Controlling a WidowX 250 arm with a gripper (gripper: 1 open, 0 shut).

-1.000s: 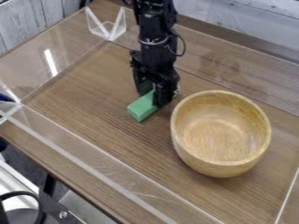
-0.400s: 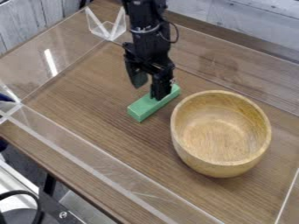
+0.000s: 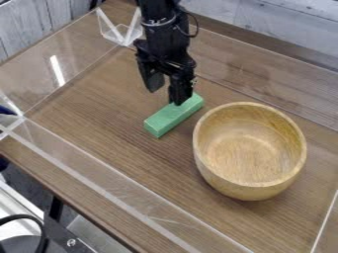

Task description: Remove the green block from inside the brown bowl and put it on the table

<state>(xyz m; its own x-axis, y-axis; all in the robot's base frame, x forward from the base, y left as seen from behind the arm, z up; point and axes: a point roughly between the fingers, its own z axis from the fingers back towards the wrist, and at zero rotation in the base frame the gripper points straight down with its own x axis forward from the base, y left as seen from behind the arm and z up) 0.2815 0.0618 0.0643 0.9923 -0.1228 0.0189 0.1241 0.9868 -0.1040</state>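
Observation:
The green block (image 3: pixel 173 115) lies flat on the table (image 3: pixel 93 119), just left of the brown bowl (image 3: pixel 250 149) and outside it. The bowl is upright with nothing inside. My gripper (image 3: pixel 166 93) points down just above the block's far end. Its black fingers stand open with nothing between them, clear of the block.
Low clear acrylic walls (image 3: pixel 79 163) edge the tabletop on all sides. A clear acrylic stand (image 3: pixel 122 28) sits at the back behind the arm. Open wood surface lies to the left and in front of the block.
The gripper has risen off the green block and drawn slightly back, leaving the block lying on the table. The bowl has not moved.

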